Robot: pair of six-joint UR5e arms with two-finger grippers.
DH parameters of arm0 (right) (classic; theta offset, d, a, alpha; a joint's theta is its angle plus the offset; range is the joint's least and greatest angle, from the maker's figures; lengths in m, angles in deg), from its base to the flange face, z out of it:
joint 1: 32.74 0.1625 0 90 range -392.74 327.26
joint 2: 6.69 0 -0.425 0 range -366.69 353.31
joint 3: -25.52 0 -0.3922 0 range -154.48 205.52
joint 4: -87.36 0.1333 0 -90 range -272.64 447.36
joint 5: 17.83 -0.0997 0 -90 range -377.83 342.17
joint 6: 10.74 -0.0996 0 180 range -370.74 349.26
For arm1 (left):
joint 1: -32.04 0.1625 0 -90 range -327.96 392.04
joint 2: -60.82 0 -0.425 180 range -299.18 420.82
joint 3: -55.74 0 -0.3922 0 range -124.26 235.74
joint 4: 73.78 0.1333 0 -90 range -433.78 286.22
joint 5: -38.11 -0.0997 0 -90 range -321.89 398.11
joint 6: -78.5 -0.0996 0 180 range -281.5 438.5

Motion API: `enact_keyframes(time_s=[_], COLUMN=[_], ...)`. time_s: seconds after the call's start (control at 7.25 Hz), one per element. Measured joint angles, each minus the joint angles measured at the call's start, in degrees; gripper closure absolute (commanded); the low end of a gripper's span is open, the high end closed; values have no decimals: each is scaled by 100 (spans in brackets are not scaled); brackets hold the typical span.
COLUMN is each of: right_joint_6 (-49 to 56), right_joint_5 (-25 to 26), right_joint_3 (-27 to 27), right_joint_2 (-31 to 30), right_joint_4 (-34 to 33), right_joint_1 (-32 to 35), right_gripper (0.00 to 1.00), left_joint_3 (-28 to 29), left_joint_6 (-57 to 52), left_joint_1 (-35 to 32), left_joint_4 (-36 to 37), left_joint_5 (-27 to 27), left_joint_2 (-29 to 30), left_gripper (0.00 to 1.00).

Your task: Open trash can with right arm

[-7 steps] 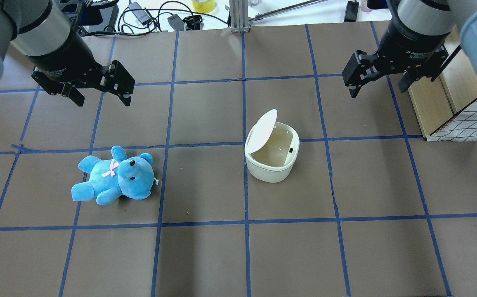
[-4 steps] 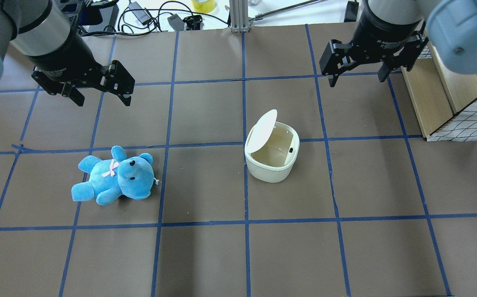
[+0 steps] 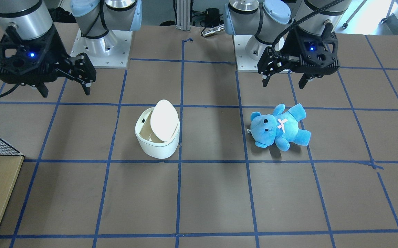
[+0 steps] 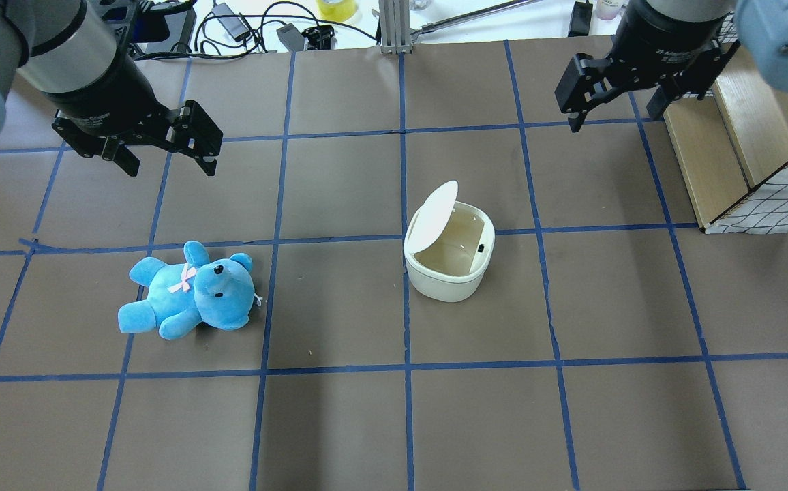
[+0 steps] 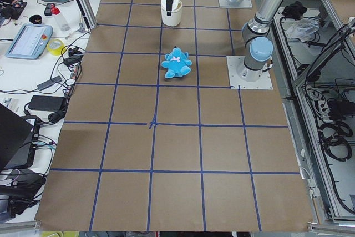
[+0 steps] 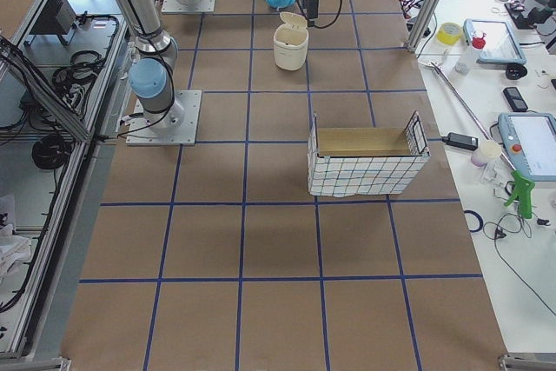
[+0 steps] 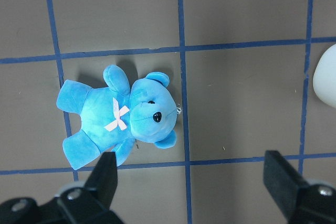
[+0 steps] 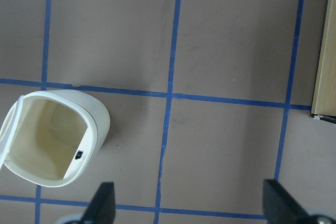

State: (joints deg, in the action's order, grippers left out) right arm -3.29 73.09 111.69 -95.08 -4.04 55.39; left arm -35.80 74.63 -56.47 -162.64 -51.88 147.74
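The white trash can [image 4: 443, 283] stands mid-table with its lid [image 4: 433, 217] tipped up on the left side and its beige inside showing. It also shows in the front view [image 3: 157, 146] and in the right wrist view [image 8: 97, 124]. My right gripper [image 4: 614, 117] hangs open and empty above the table, well off to the far right of the can; it also shows in the front view [image 3: 65, 92]. My left gripper [image 4: 170, 167] is open and empty, above and beyond the blue teddy bear [image 4: 189, 292].
A wire-mesh basket with a wooden box [image 4: 762, 170] sits at the table's right edge, close to my right gripper. Cables [image 4: 244, 27] and an aluminium post [image 4: 394, 24] line the far edge. The bear also shows in the left wrist view [image 7: 123, 116].
My right gripper has moved toward the table's far edge, first left and then back right, still open. The can's lid stays up. The left arm has not moved.
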Motion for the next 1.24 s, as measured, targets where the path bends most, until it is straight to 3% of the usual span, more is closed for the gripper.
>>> enact_keyframes(time_s=[0.97, 1.24], right_joint_6=[-294, -484], right_joint_5=[-47, -293], right_joint_3=[76, 91], right_joint_2=[-53, -61], right_joint_4=[92, -4], right_joint_1=[-138, -94], right_gripper=[1, 1], left_joint_3=[4, 3], left_joint_6=[0, -2], left_joint_1=[0, 0], left_joint_4=[0, 0], left_joint_5=[0, 3], left_joint_2=[0, 0], left_gripper=[0, 0])
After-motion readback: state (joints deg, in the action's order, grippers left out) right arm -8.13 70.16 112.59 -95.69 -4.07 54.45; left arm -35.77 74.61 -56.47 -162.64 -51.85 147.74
